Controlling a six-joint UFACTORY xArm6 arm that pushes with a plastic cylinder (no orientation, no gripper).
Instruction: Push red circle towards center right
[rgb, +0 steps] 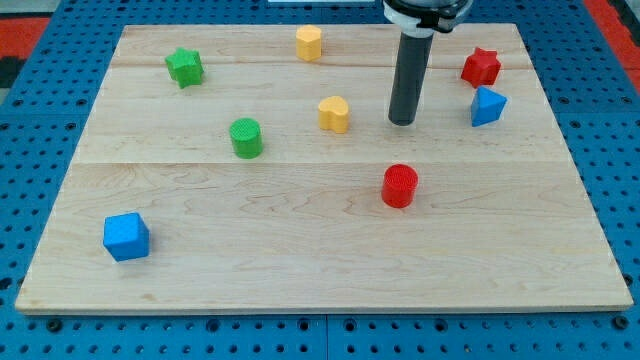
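The red circle (399, 186) is a short red cylinder standing on the wooden board (300, 250), a little right of the board's middle. My tip (402, 122) rests on the board directly above the red circle in the view, about a block's width away from it and not touching it. The dark rod rises from the tip to the view's top edge. A yellow heart block (334, 114) lies to the left of my tip.
A red star (481, 67) and a blue triangular block (487, 105) sit at the upper right. A yellow hexagon (308, 43) is at top centre, a green star (185, 66) upper left, a green circle (246, 137) left of centre, a blue cube (126, 236) lower left.
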